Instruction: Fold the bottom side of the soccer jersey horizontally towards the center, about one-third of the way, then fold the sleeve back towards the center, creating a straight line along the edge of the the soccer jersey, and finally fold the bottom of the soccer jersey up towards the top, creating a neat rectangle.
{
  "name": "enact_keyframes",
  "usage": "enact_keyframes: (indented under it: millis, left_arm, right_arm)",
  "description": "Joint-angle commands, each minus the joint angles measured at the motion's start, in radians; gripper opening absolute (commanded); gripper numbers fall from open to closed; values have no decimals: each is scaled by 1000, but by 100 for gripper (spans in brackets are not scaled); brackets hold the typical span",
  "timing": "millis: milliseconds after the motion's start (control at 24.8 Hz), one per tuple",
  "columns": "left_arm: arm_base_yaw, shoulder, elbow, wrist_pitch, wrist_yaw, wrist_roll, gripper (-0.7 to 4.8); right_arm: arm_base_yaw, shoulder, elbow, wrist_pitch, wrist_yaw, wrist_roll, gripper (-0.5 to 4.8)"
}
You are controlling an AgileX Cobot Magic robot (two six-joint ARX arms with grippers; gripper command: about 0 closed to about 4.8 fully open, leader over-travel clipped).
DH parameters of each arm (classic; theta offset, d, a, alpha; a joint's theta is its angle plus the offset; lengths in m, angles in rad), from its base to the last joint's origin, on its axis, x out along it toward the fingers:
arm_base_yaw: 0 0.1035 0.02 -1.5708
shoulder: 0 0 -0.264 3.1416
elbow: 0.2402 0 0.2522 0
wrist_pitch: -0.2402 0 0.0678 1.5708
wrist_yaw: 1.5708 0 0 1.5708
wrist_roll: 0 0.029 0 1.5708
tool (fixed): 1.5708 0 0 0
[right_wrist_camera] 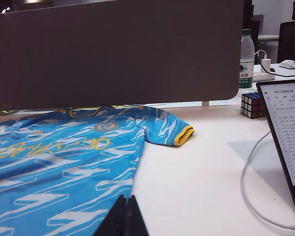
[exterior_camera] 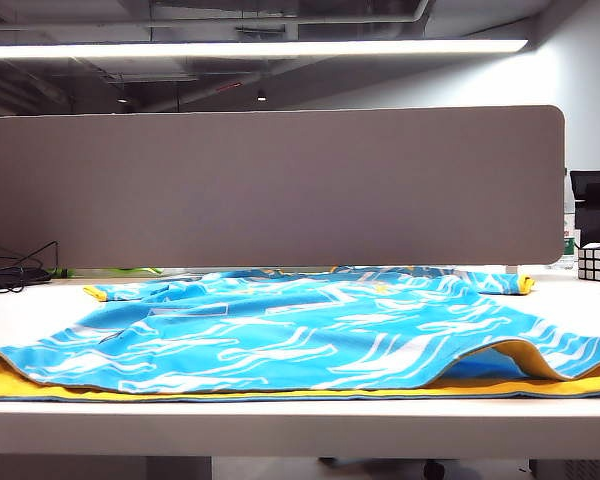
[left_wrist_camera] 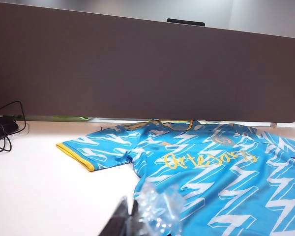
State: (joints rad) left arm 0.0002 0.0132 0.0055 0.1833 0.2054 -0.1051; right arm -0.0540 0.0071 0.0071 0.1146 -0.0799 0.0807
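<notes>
Jersey (exterior_camera: 300, 335) lies spread flat on the white table (exterior_camera: 300, 420), streaked face up, its hem curled to bare yellow lining. Left gripper (left_wrist_camera: 125, 221) and right gripper (right_wrist_camera: 124, 219) hang level near the table's front edge, jaws pressed together, holding nothing, pointing toward the grey divider (exterior_camera: 280, 185).

Sky-blue soccer jersey (exterior_camera: 310, 340) w/ white wavy streaks, yellow trim

Jersey (exterior_camera: 300, 335) flat on desk (exterior_camera: 300, 425), collar toward panel (exterior_camera: 275, 185) behind it. Cables (exterior_camera: 10, 272) far left; cube (exterior_camera: 598, 262) far right, bottle (right_wrist_camera: 246, 59) behind cube. Laptop (right_wrist_camera: 285, 132) right of jersey. Both pincers (left_wrist_camera: 125, 219) (right_wrist_camera: 124, 219) closed at near edge.
</notes>
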Motion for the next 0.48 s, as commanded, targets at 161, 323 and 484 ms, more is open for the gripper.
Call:
enact_keyframes:
  millis: [161, 323, 484]
  left_arm:
    - [2, 0, 2, 14, -3, 1, -6]
    - [1, 0, 2, 19, 1, -14, -6]
    - [2, 13, 71, -37, -48, -304, -6]
  right_arm:
    - [0, 2, -6, 17, -2, -3, -1]
    - [0, 2, -6, 16, -12, 9, -1]
    - [0, 11, 44, -61, -104, 206, -2]
